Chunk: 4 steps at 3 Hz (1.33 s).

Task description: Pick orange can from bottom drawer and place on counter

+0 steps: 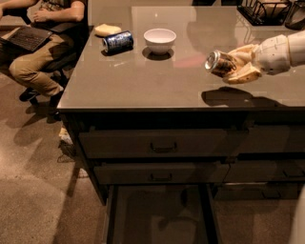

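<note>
My gripper (233, 66) reaches in from the right, above the counter (143, 78), and is shut on the orange can (220, 63). The can lies sideways in the fingers with its silver end facing left, held above the counter's right part; its shadow falls on the surface below. The bottom drawer (159, 214) is pulled open at the lower middle, and its dark flat inside shows nothing in it.
A white bowl (159, 40), a blue can (117, 41) on its side and a yellow sponge (106, 29) sit at the counter's back left. A wire rack (267, 10) stands back right. A seated person (38, 47) with a laptop is at the left. Two handled drawers (162, 145) are shut.
</note>
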Tool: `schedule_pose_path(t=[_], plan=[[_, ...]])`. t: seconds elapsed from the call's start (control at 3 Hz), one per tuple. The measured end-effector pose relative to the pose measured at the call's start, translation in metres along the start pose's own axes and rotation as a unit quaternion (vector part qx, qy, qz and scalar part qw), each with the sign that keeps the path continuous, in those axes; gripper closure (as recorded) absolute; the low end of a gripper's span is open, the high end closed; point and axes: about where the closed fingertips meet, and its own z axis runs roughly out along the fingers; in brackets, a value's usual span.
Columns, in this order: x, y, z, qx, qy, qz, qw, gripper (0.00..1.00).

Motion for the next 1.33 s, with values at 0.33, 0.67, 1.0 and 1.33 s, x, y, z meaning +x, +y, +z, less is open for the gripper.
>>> schedule_pose_path(t=[0.33, 0.67, 1.0, 1.33], plan=[[0.007, -0.009, 0.011, -0.010, 0.010, 0.035, 0.9993, 1.00], [0.014, -0.012, 0.022, -0.026, 0.015, 0.059, 0.9978, 0.81], [0.019, -0.014, 0.029, -0.034, 0.019, 0.073, 0.9966, 0.58], [0.023, -0.016, 0.033, -0.036, 0.021, 0.083, 0.9957, 0.35]])
